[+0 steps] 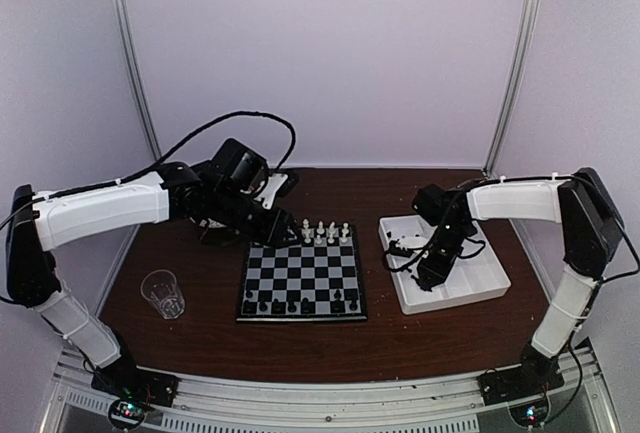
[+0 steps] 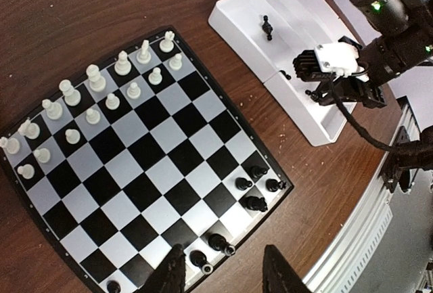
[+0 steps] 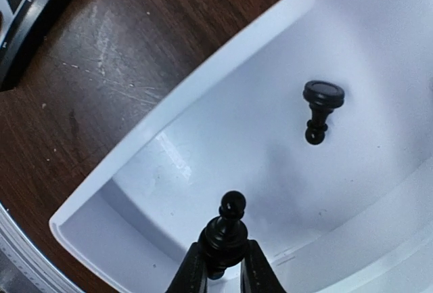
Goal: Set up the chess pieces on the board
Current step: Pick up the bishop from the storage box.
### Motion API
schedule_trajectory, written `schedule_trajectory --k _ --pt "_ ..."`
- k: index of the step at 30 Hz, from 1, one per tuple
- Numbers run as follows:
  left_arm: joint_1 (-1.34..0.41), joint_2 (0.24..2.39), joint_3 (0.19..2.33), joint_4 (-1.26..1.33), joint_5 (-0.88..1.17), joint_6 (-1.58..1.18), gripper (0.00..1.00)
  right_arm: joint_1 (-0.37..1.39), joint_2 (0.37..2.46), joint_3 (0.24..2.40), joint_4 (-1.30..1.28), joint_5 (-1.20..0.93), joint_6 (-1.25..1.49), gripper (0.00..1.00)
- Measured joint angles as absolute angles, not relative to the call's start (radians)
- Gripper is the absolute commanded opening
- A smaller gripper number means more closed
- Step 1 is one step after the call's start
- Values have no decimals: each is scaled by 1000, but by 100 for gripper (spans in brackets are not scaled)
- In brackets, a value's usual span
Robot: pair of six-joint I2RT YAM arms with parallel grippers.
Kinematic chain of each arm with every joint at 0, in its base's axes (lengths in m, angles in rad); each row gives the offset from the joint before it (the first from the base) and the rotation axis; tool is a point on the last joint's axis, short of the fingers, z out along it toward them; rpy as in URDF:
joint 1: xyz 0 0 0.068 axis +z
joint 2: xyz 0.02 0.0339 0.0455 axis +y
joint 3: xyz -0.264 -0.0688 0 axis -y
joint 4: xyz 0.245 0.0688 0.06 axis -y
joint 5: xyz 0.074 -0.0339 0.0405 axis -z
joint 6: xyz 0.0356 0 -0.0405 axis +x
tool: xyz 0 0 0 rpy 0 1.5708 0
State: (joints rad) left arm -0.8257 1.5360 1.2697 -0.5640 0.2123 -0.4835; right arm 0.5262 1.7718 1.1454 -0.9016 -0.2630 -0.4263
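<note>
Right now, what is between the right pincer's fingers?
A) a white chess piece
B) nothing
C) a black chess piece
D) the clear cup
C: the right wrist view shows the right pincer clamped on a black chess piece over the white tray.

A clear plastic cup (image 1: pixel 163 293) is set upright on the dark wooden table (image 1: pixel 300 343), towards its left side. A white compartmented tray (image 1: pixel 485 275) is placed at the right. Pale walls (image 1: pixel 330 53) are seen behind.
</note>
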Motion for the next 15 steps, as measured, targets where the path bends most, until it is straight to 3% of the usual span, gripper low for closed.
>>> schedule_trajectory --k 15 --pt "-902 1836 1363 -216 470 -684 39 529 1531 1220 -977 -416 -493 5"
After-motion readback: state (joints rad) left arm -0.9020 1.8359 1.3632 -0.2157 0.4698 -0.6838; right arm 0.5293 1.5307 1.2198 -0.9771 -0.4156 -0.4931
